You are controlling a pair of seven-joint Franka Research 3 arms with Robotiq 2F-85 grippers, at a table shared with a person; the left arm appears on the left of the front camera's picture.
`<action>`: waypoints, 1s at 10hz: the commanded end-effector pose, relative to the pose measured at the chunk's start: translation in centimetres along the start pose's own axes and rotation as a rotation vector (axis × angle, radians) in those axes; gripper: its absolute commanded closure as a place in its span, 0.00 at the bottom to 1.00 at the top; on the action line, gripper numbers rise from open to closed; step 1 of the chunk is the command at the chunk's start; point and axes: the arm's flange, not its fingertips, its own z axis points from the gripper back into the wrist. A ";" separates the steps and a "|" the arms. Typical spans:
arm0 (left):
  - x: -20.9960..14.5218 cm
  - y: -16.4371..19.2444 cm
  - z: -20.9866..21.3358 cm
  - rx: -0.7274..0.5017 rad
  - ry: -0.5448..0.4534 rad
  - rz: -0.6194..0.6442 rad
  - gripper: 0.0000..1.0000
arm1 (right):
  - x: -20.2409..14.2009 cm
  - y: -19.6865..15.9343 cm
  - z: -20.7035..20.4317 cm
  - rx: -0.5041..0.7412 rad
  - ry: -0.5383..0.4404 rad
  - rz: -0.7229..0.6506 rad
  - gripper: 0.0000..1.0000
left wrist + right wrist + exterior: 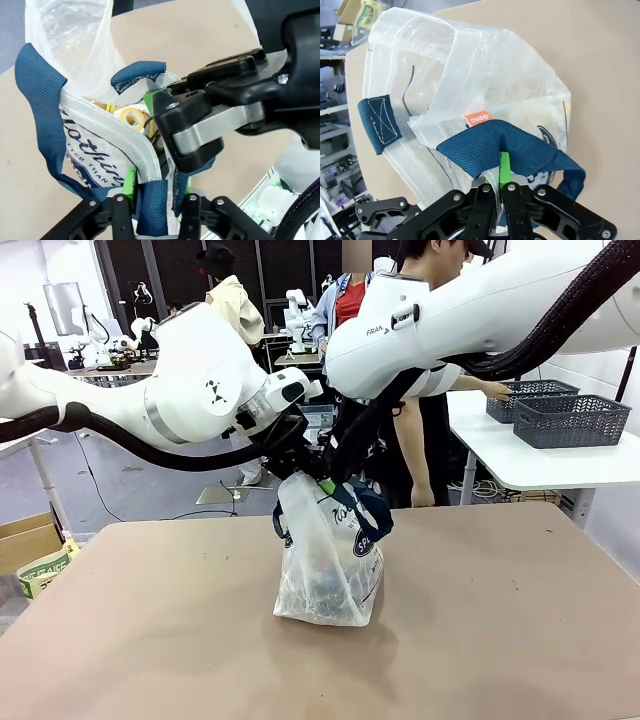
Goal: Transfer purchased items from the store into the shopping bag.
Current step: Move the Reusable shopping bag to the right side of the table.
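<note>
The left gripper [152, 200] is pinched on the bag [328, 560] at its rim: in the left wrist view its green pads [130, 181] sit on either side of a navy strap end and a fold of whitish plastic, with almost no gap between them. The right gripper [495, 187] is clamped tight on the other navy handle [500, 145]; in the right wrist view one green pad presses against the strap, which bunches up just above the fingers. In the left wrist view that right gripper comes in from the right edge as a black and grey block, touching the bag's mouth just beside the left one.

In the front view both grippers meet over the middle of the table [500, 620], holding the top of the bag, which stands upright with its base on the tan surface. The bag's mouth is partly open. Through it, in the left wrist view, the items [131, 117] lie inside: a yellow and white roll-like piece and something dark beside it; the rest is too dim to make out. An orange tag [478, 119] is sewn at the rim near the right handle.

Beyond the table a person [425, 390] stands with a hand reaching to dark lattice baskets [570, 418] on a white side table.
</note>
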 end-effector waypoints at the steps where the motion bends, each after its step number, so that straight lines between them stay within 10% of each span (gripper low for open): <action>1: -0.3 -0.6 0.2 0.054 0.007 0.019 1.00 | 0.6 0.0 -0.2 0.010 0.010 0.023 1.00; 10: -0.7 -1.2 1.5 0.118 0.045 0.016 1.00 | 0.2 -0.1 0.0 0.034 0.018 0.030 1.00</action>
